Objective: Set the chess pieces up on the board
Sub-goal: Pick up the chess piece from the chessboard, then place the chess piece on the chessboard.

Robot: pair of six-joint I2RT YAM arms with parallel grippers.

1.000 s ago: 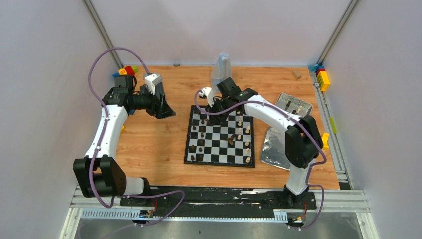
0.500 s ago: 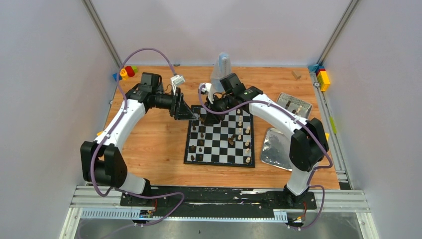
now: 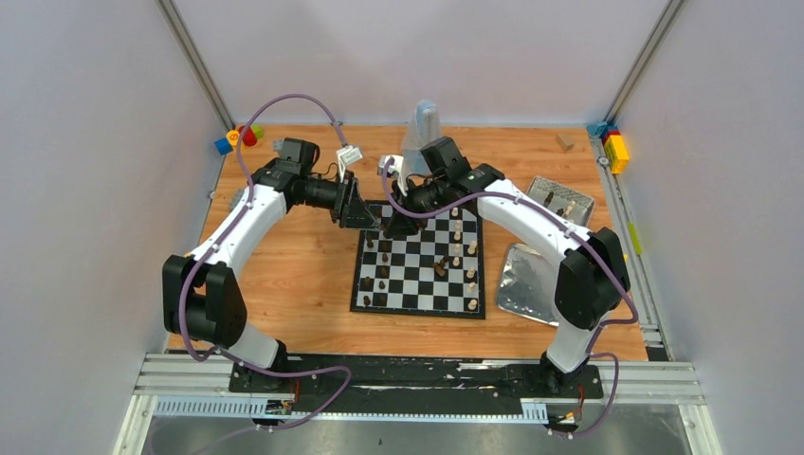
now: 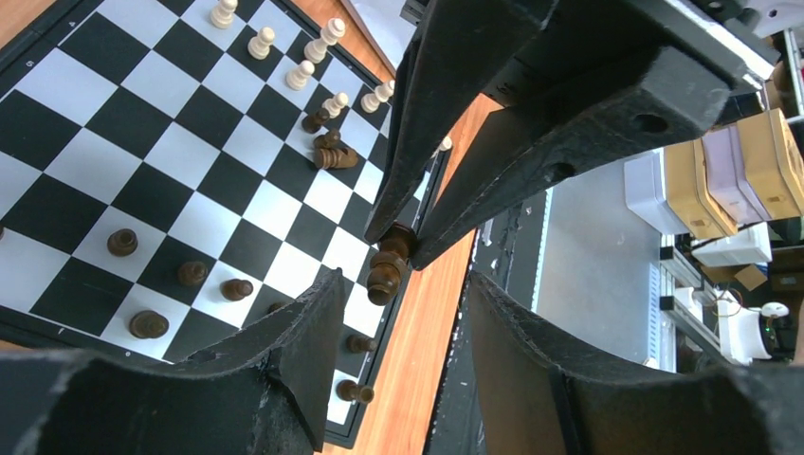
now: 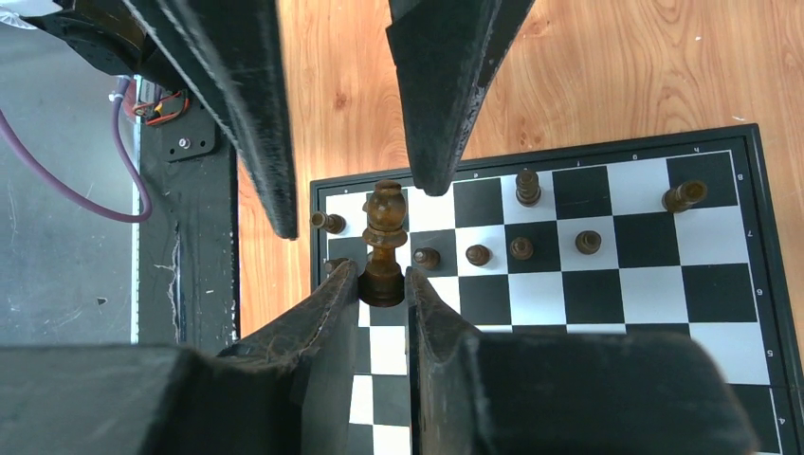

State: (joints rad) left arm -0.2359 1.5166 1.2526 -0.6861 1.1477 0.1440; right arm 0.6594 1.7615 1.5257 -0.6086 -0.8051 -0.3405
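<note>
The right gripper [image 5: 384,284] is clenching 1 dark brown chess piece [image 5: 384,223] by its base over the far-left corner of the black-and-white checked board [image 5: 607,294]. The left gripper [image 5: 358,210], jaws parted, is straddling its head and needs centring before closing.

Board [image 3: 418,312] corner beneath left pincer [image 3: 376,222]

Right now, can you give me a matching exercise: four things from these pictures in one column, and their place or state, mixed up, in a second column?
Things
1. right fingers
2. left fingers
3. cream pieces
4. near tray

Places or states
A. on the table, right of the board
B. open, holding nothing
C. shut on a dark piece
D. on the board's right-hand columns, top view

Pairs: 1-C, 2-B, 3-D, 4-A
</note>
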